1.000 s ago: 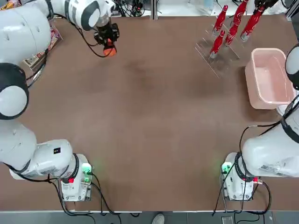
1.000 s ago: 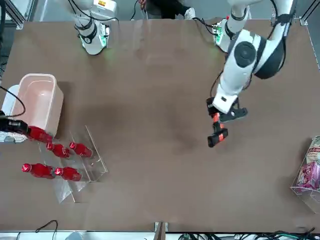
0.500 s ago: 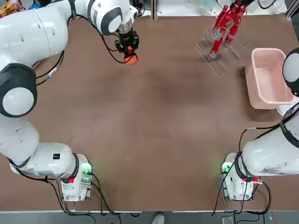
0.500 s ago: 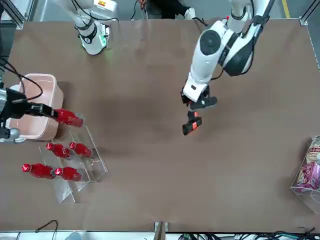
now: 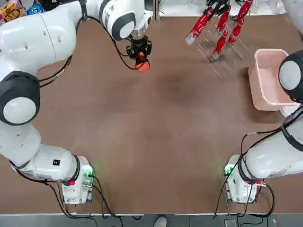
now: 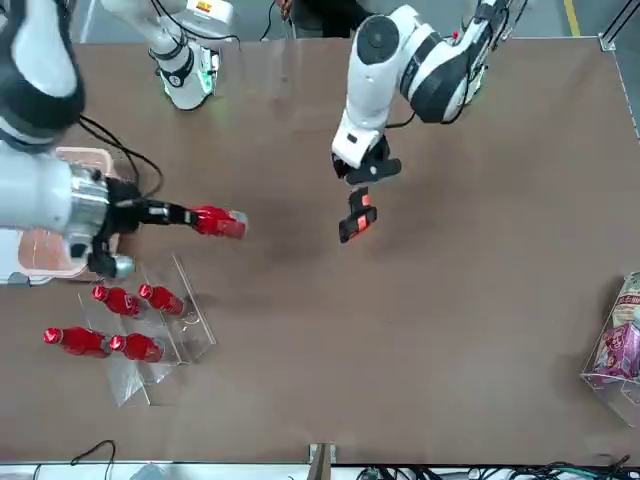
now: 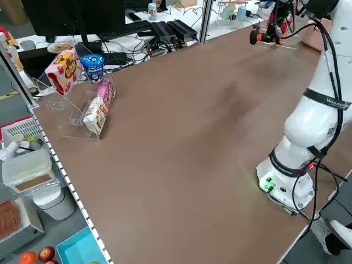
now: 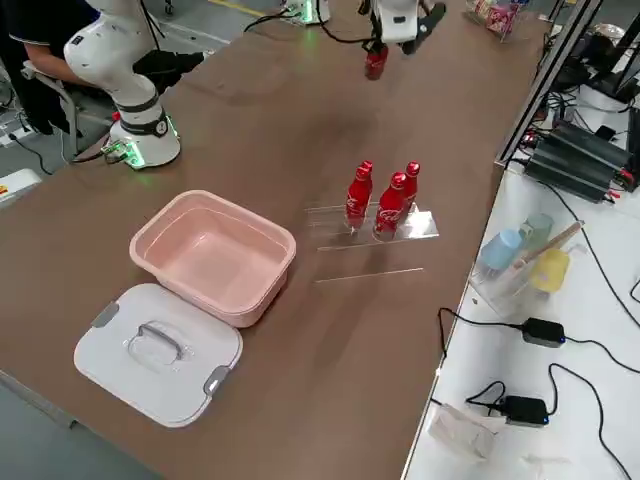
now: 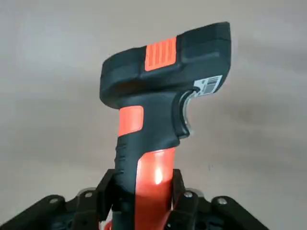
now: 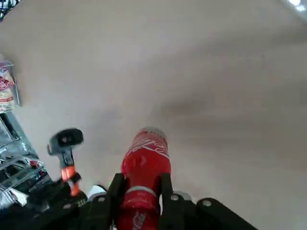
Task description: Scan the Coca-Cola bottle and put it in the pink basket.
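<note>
The Coca-Cola bottle has just come away from over the pink basket and swung in past the clear rack, so it now hangs over the bench, out from the bench's far edge, on the right arm's side of the middle. The right gripper has it, its two fingers closed snugly against the red sides, the pale base end poking out ahead. Four other bottles are on the rack. Over on the other side, the left gripper is closed round the handle of the scanner, and it has drifted inward too, also near the far edge, so bottle and scanner are nearer one another, though clearly still apart. To me that means the scan is being set up: bring the label round to face the scanner's nose, then carry the bottle back to the basket, near the bench's right edge.
</note>
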